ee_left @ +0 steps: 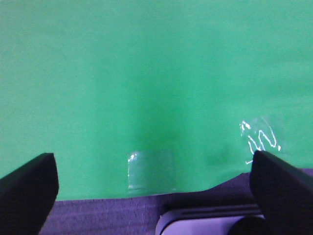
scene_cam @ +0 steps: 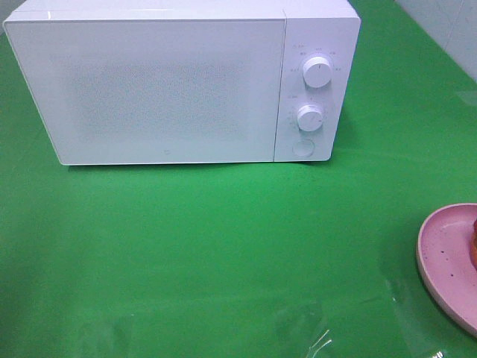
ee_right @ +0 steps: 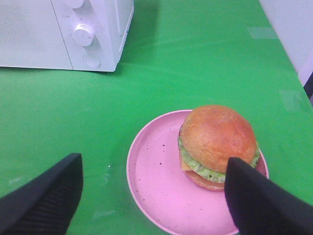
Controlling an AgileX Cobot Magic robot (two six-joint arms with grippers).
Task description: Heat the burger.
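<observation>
The burger, with a golden-brown bun and green lettuce, sits on a round pink plate. In the exterior high view the plate is at the right edge and only a sliver of the burger shows. My right gripper is open above the plate, the burger close to one finger. My left gripper is open and empty over bare green cloth. The white microwave stands at the back with its door shut. Neither arm shows in the exterior high view.
The microwave has two knobs and a round button on its right panel. The green cloth's front edge lies under the left gripper, with taped patches. A white wall is at the back right.
</observation>
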